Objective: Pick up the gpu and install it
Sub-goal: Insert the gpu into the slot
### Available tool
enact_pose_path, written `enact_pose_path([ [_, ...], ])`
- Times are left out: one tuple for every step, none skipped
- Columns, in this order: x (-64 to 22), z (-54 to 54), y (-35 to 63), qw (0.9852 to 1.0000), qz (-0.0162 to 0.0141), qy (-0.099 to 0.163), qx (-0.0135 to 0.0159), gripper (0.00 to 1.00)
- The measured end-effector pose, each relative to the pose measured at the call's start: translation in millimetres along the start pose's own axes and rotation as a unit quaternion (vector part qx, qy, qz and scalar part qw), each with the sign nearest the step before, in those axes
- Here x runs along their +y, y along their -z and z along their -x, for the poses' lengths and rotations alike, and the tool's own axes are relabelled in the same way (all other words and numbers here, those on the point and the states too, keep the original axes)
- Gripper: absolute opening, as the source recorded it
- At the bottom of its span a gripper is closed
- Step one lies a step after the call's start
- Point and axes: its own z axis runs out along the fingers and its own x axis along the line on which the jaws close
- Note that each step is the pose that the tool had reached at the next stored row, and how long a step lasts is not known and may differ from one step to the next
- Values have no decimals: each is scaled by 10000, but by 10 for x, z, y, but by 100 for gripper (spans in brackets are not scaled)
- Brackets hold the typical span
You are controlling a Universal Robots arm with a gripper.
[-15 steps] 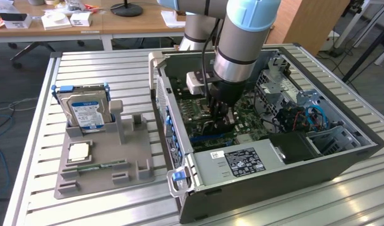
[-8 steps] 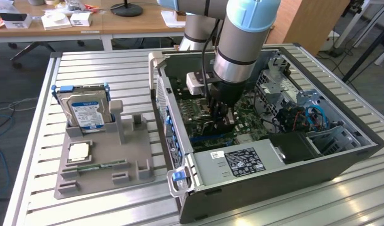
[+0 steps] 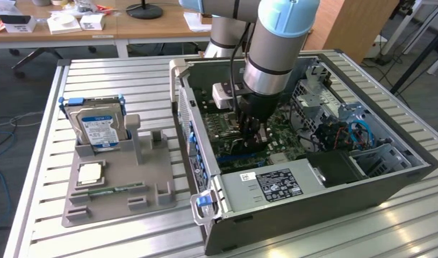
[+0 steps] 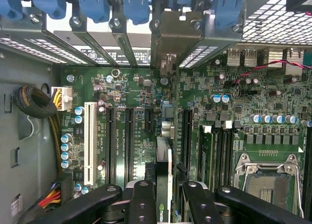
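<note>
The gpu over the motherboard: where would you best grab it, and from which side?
By its upper edge, from above, a finger on each flat face, as the gripper holds it. The gpu stands on edge, thin, its lower edge facing the motherboard slots.

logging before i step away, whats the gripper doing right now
Gripper: closed on the gpu, holding it edge-on over the motherboard inside the computer case.

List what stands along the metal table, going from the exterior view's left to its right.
hard drive → computer case's wall → pincer, closed on the gpu → blue cables
</note>
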Motion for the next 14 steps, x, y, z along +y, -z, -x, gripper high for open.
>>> enact_pose_path([
  [0, 0, 0, 10000, 0, 0, 0, 26],
  [0, 0, 0, 10000, 0, 0, 0, 26],
  [0, 0, -1, 10000, 0, 0, 0, 26],
  [0, 0, -2, 10000, 0, 0, -1, 26],
  [0, 0, -2, 10000, 0, 0, 0, 26],
  [0, 0, -2, 10000, 0, 0, 0, 26],
  [0, 0, -2, 10000, 0, 0, 0, 26],
  [0, 0, -2, 10000, 0, 0, 0, 26],
  [0, 0, -2, 10000, 0, 0, 0, 26],
  [0, 0, -2, 10000, 0, 0, 0, 26],
  [0, 0, -2, 10000, 0, 0, 0, 26],
  [0, 0, -2, 10000, 0, 0, 0, 26],
  [0, 0, -2, 10000, 0, 0, 0, 26],
  [0, 0, -2, 10000, 0, 0, 0, 26],
])
